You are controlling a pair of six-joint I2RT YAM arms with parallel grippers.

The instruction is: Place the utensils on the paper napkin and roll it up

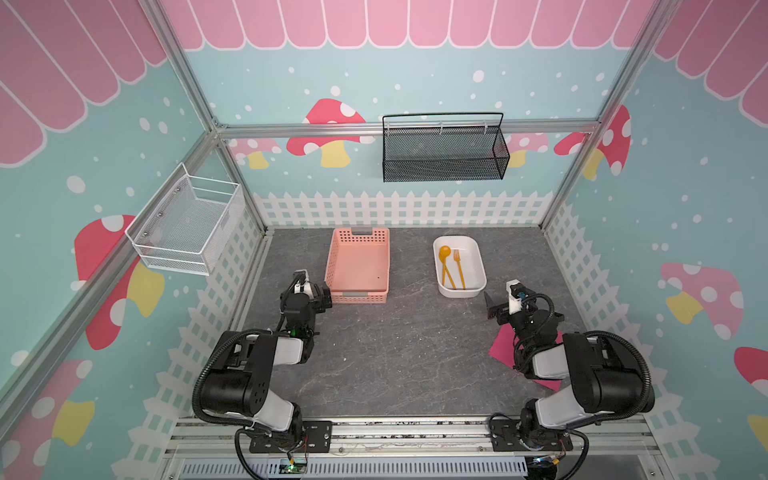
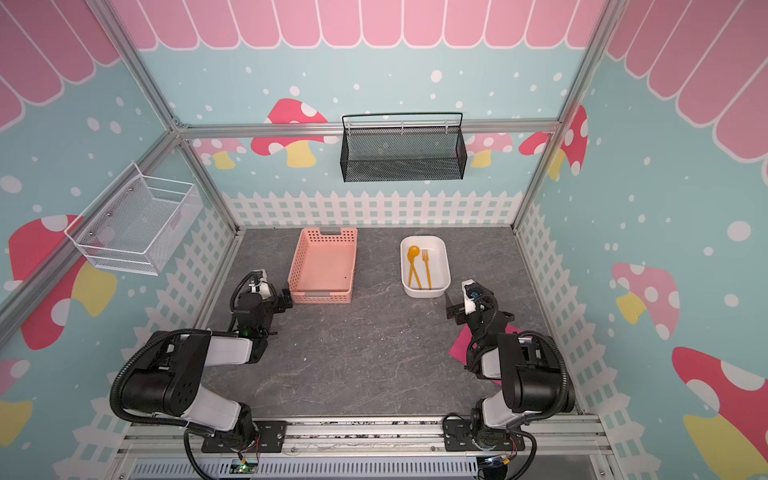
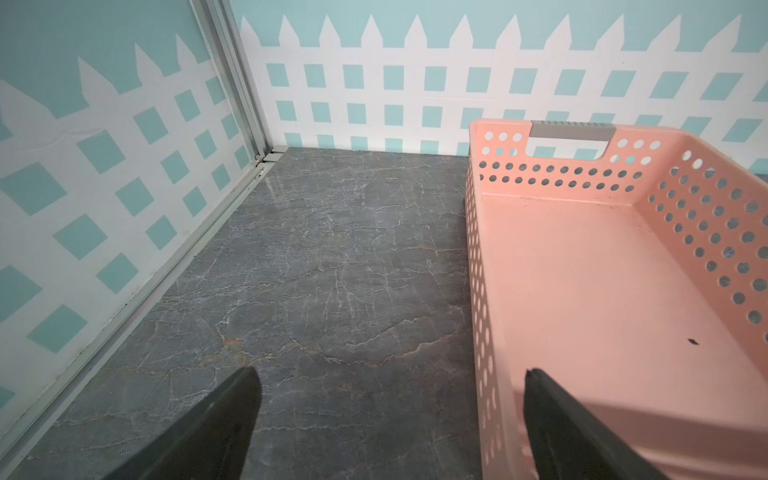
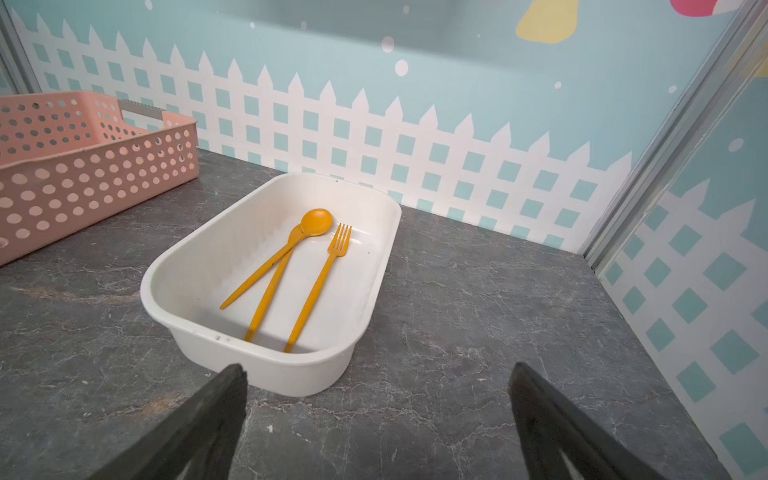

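Closest to the robot's base, the paper napkin [image 1: 505, 347] lies flat on the table [image 1: 395, 365] at the near right, mostly buried under the right arm (only a magenta corner or two peeks out in both top views). A bit further out, the right gripper [image 4: 376, 370] hangs over bare table with its fingers spread wide and nothing between them, pointed at the white tub [image 4: 291, 374] just ahead. The left gripper [image 3: 390, 372] is equally wide and empty, parked by the near corner of the pink basket [image 3: 482, 291]. Further back, all the utensils [image 4: 322, 282] sit in the tub: the spoon [image 4: 318, 221] crosses the thin straight piece [image 4: 268, 299], and the fork [image 4: 340, 241] lies alongside, apart from them.

What worries me: the handles are slim and lie flat on the tub floor, so I'd guess a pinch could skate off, or bump the wall and shove the tub. Grabbing the spoon may drag the piece it crosses. And with the napkin sitting under that arm, a low swing could scrunch or slide the paper before anything lands on it.
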